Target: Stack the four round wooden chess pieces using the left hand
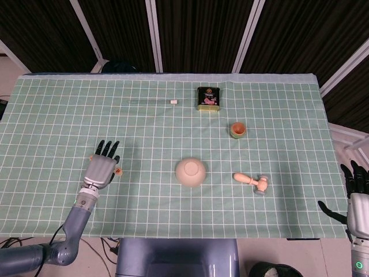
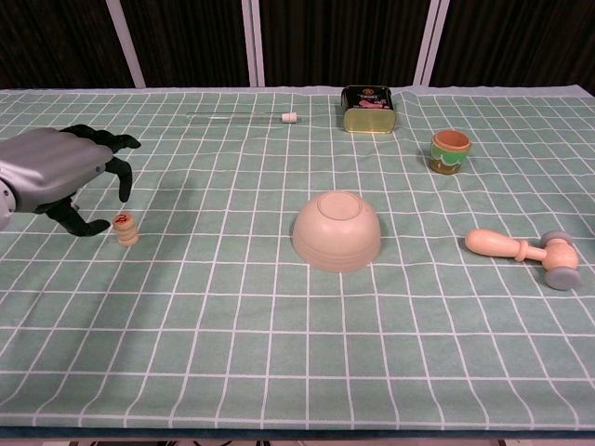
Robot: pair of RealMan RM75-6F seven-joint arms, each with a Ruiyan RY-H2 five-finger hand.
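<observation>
The stack of chess pieces point(image 2: 125, 229) stands just beyond the released left hand point(image 2: 58, 177) (stacking looks unfinished).

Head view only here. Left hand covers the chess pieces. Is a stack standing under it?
Observer: Yes. Chest view shows a short stack of chess pieces upright on the cloth, with a red mark on top.
Operator: Is the hand holding it?
Observer: No. The left hand is beside it. Its fingers curl above the top with a visible gap.
Operator: All four in it?
Observer: It is more than one piece high, but the exact count is too small to tell.
</observation>
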